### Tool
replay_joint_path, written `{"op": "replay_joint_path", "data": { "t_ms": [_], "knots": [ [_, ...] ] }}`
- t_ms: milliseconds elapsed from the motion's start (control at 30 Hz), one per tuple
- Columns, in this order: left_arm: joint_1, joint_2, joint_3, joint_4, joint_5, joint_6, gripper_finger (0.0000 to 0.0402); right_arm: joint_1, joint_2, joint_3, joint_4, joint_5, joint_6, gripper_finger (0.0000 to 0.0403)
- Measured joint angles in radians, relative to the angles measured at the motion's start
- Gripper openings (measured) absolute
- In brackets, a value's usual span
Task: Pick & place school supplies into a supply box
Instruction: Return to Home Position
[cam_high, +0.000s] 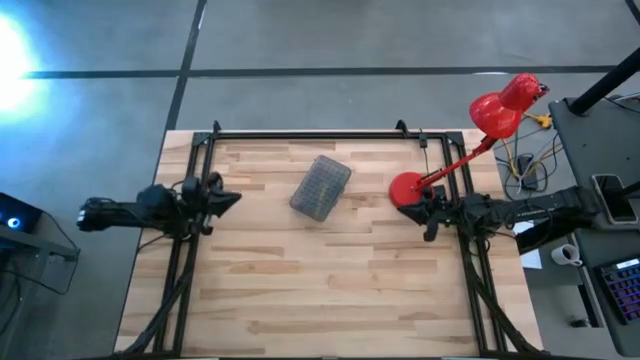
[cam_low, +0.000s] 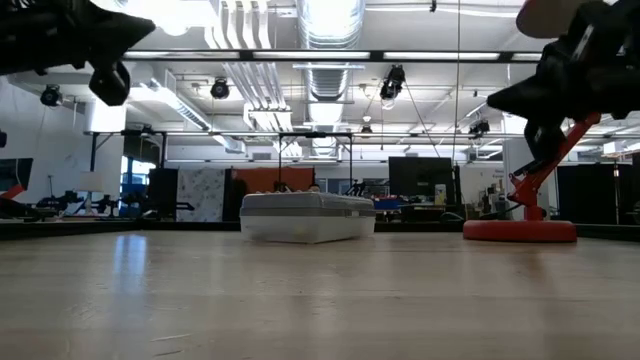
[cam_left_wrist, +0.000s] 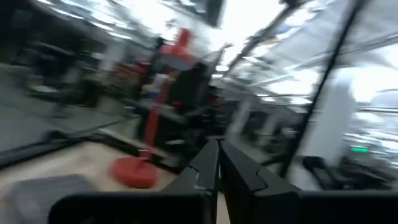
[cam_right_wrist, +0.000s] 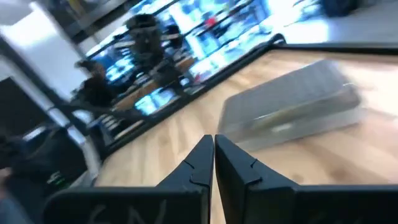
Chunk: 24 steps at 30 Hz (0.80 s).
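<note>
Centre of the wooden surface (cam_high: 300, 290): clear plastic rectangular supply box (cam_high: 321, 187), ribbed grey lid down, askew; left arm (cam_high: 130, 212) at the left edge, right arm (cam_high: 520, 212) by the red desk lamp (cam_high: 408, 189), both jaws pinched together.

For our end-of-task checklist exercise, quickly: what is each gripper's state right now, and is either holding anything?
Left gripper: closed, empty, above the left edge of the table.
Right gripper: closed, empty, beside the red lamp.
</note>
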Motion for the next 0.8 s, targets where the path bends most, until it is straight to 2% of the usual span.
{"op": "replay_joint_path", "data": {
  "t_ms": [67, 167, 500, 800],
  "knots": [
    [0.0, -0.033, 0.033, -0.1, -0.081, 0.017, 0.0, -0.001, -0.015, 0.0, -0.02, 0.058, -0.002, 0.0009],
    [0.001, -0.071, 0.064, -0.218, -0.179, 0.007, 0.0, -0.003, -0.046, 0.001, -0.021, 0.068, -0.029, 0.0009],
    [0.001, -0.026, 0.049, -0.257, -0.19, -0.102, 0.0, -0.002, -0.119, 0.001, -0.239, 0.037, 0.042, 0.0009],
    [0.001, 0.094, 0.001, -0.259, -0.191, -0.103, 0.0, -0.002, -0.118, 0.001, -0.24, 0.037, 0.038, 0.0009]
  ]
}}
